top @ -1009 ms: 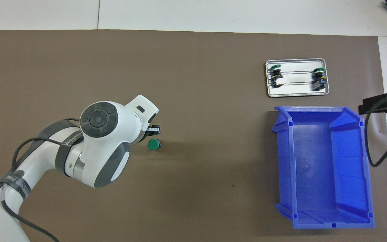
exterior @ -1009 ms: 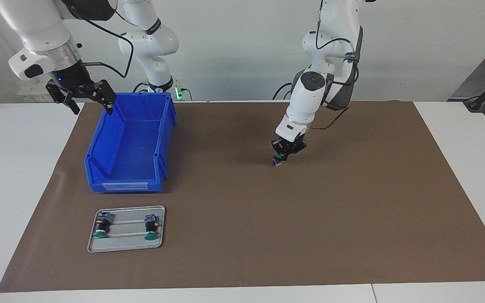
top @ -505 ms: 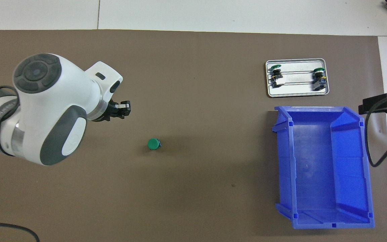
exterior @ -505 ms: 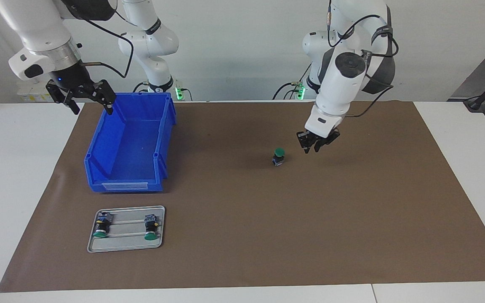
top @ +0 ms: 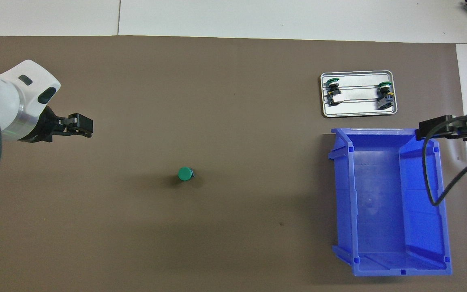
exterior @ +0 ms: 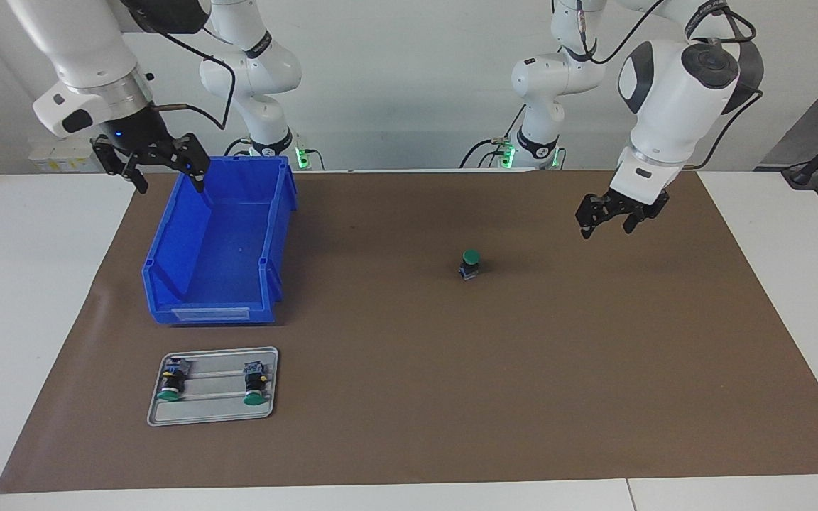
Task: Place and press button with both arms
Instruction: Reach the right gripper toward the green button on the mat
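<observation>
**Button standing on its own, both claws up in the air**

So the button (exterior: 471,264) is upright on the brown mat (exterior: 593,369), green cap up, roughly mid-counter – nothing touching it. The left claw (exterior: 616,221) hangs over bare mat toward the left arm's end of the counter, well apart from the button, fingers spread with nothing between them. The right claw (exterior: 159,162) is also spread wide and empty, hovering over the blue bin (exterior: 214,287) at its edge on the right arm's end, the corner farther from the robots. The bin looks empty inside.

Just beside the bin, farther from the robots, there's a small metal tray (exterior: 211,411) with two other buttons (exterior: 170,383) lying on their sides – one toward each end of the tray, apart from each other
</observation>
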Available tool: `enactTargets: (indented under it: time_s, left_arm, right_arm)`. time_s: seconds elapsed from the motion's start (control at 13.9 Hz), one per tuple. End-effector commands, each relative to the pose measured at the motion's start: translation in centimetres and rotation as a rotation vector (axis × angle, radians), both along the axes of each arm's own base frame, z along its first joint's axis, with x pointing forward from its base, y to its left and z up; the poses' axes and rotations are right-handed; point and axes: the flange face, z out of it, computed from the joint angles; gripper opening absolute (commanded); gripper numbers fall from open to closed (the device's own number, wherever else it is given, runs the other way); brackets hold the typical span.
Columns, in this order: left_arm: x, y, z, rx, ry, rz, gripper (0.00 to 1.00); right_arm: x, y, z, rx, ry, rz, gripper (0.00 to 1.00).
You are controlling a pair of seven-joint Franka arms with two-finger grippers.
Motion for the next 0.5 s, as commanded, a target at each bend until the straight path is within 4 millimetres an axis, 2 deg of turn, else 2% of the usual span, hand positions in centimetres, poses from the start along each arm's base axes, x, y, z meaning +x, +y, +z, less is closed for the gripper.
enactTargets:
  time_s: [0.0, 0.14, 0.22, 0.29, 0.43]
  left_arm:
    - [-1.2, 1.1, 1.2, 0.012, 0.040, -0.020, 0.93]
    - [-1.6, 0.4, 3.7, -0.005, 0.045, -0.025, 0.94]
    - [-1.6, 0.0, 4.3, -0.018, 0.045, -0.028, 0.94]
    - [-1.6, 0.0, 4.4, -0.020, 0.045, -0.028, 0.94]
    - [-1.7, 0.2, 4.5, -0.022, 0.044, -0.023, 0.98]
  right_arm:
    - [0.1, 8.6, -2.0, 0.008, -0.025, -0.048, 1.00]
    - [1.2, 14.9, -5.3, 0.031, -0.012, -0.129, 1.00]
    - [1.7, 18.7, -7.1, 0.040, -0.033, -0.188, 1.00]
    - [1.9, 22.5, -9.3, 0.046, -0.044, -0.250, 1.00]
    - [1.9, 28.5, -12.7, 0.064, -0.067, -0.376, 1.00]
